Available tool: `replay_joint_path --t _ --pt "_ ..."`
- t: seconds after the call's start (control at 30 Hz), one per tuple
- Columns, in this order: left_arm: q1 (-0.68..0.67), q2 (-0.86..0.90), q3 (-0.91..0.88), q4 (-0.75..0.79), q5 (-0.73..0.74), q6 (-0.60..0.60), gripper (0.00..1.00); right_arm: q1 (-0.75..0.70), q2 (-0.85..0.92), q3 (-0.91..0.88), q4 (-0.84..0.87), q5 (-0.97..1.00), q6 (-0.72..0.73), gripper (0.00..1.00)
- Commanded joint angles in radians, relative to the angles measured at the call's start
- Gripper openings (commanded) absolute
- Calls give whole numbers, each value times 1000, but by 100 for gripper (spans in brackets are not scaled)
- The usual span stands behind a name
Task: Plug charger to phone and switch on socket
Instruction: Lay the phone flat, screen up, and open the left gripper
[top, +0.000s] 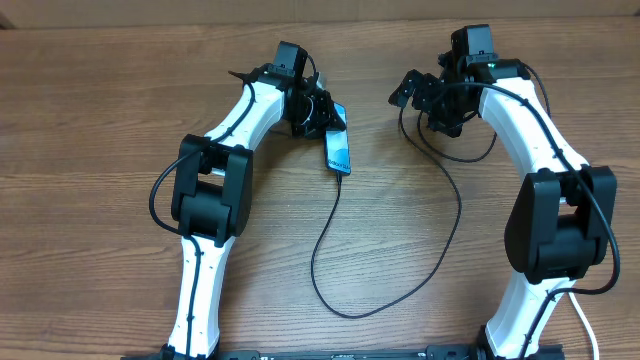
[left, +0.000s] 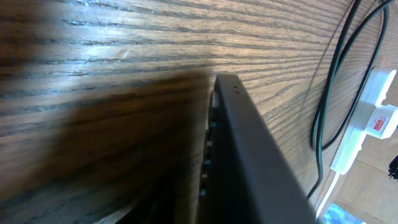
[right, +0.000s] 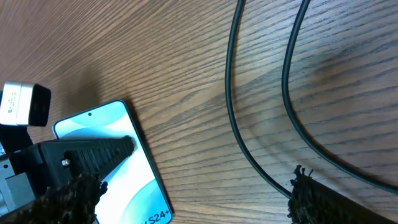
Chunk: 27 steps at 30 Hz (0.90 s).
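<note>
The phone (top: 338, 152) has a light blue screen and lies at the table's far middle. My left gripper (top: 322, 115) is slightly open at its upper end. In the right wrist view one black left finger lies across the phone's screen (right: 134, 180). The left wrist view shows the phone's dark edge (left: 249, 143) close up, tilted off the wood. The charger's thin black cable (top: 330, 240) runs from the phone's lower edge in a big loop toward my right gripper (top: 428, 100), which is open above two cable strands (right: 231, 112). The white socket (left: 372, 102) with its red switch shows only in the left wrist view.
A white cord (top: 585, 320) runs by the right arm's base at the front right. The cable loop covers the wood between the two arms. The table's far edge lies well behind both grippers.
</note>
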Motion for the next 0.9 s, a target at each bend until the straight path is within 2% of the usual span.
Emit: replay_joint_path --t 0.0,0.6,0.77,0.87 --pt "0 6 -3 1 19 -2 32 3 -29 9 0 6 -8 100" --pt "0 6 -2 -26 0 -2 45 3 -29 9 1 6 -8 100" --pt "6 6 -2 -35 0 -7 62 3 -29 9 1 6 -8 100" --pt "11 6 -2 -57 -24 -14 78 3 -29 9 1 6 -16 100"
